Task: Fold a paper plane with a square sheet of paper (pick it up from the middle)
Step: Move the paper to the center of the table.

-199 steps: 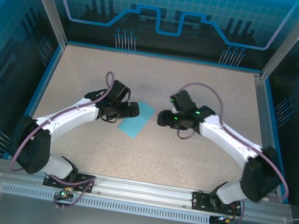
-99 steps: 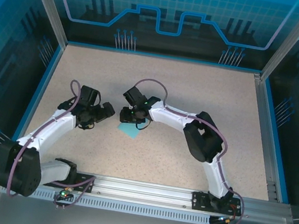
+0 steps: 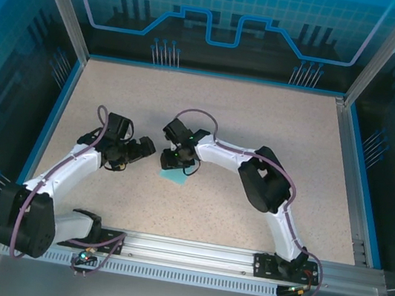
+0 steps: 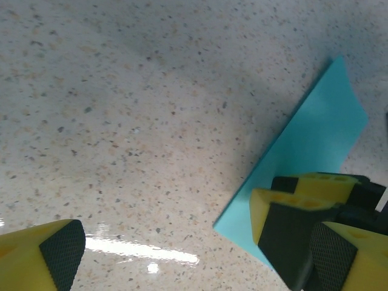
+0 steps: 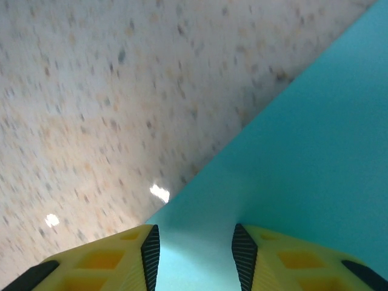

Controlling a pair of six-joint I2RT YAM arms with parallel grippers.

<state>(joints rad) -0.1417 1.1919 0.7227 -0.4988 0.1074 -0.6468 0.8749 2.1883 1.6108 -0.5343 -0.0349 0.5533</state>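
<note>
Swung across since the earlier frame, your right fingers (image 5: 115,264) stand half-spread on the sheet (image 4: 318,130); left fingers (image 4: 45,254), released wide, wait near it. Expect the middle pinch next.

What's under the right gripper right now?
The square sheet of paper lies flat on the table under the right gripper, showing between its parted fingers. The paper beneath the fingers themselves is covered.

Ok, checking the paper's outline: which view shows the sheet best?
Left wrist: the sheet of paper shows three corners and parts of four edges. Top external catches a sliver beneath the right arm; right wrist crops it to one edge.
</note>
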